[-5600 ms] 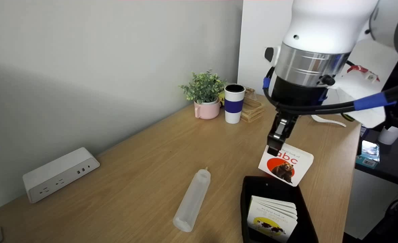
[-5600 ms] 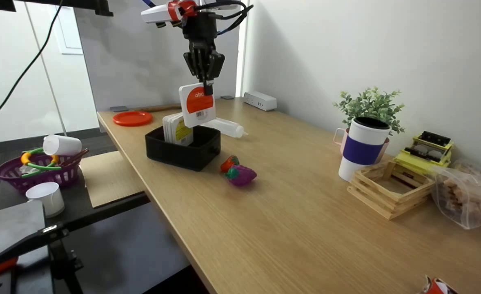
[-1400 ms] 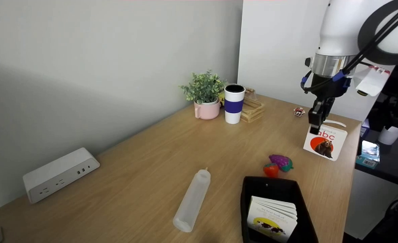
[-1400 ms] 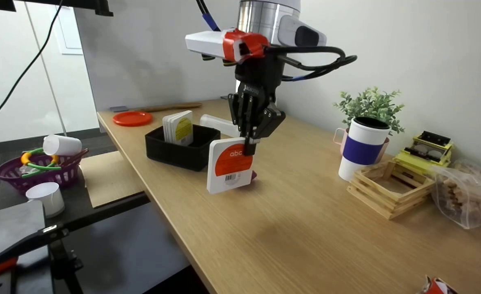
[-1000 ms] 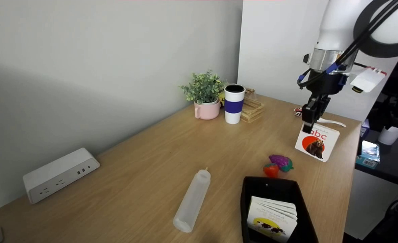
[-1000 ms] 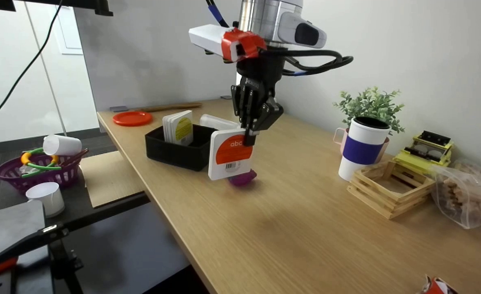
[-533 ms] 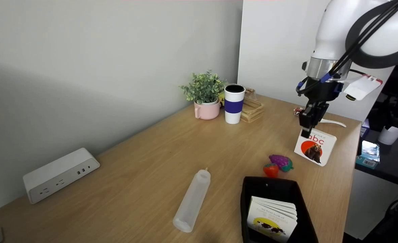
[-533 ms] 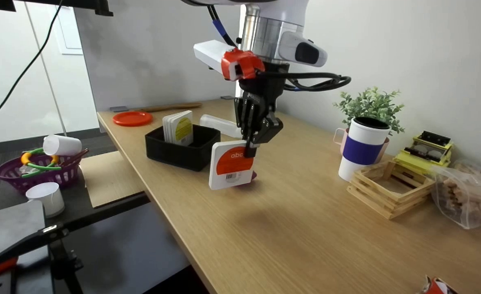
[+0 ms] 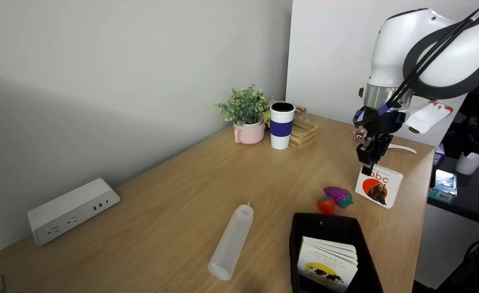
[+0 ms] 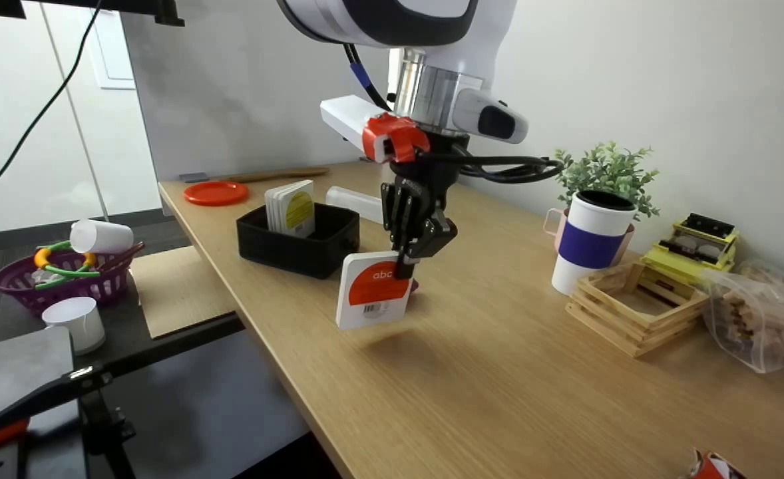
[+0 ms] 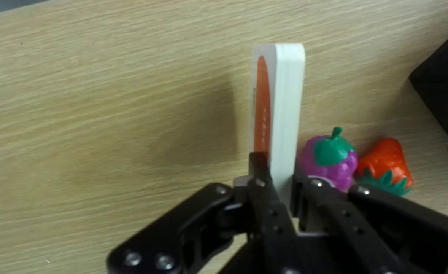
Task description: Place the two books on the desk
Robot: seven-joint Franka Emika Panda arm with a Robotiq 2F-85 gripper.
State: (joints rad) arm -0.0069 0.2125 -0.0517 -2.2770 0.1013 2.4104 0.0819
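A white book with a red circle, a bear and "abc" (image 9: 379, 189) hangs upright just above the wooden desk (image 10: 498, 386), its shadow on the wood apart from its lower edge. My gripper (image 11: 278, 175) is shut on this book's top edge, one black finger on each cover; part of that edge is hidden between them. In an exterior view the gripper (image 10: 404, 266) grips the book's upper corner. The other book, white with yellowish print and a cow (image 9: 325, 266), leans at the front of several white books inside the black tray (image 10: 279, 249).
A purple toy fruit (image 11: 328, 160) and a red toy strawberry (image 11: 385, 163) lie beside the held book, between it and the tray. A clear bottle (image 9: 231, 242), a white cup (image 10: 595, 239) and a wooden crate (image 10: 638, 306) stand farther off. The desk's edge (image 10: 285, 379) runs nearby.
Several seconds ago the abc book hung over the tray's far end; it has since been carried away from it. Over the last half second, gripper and book have come lower, closer to the desk.
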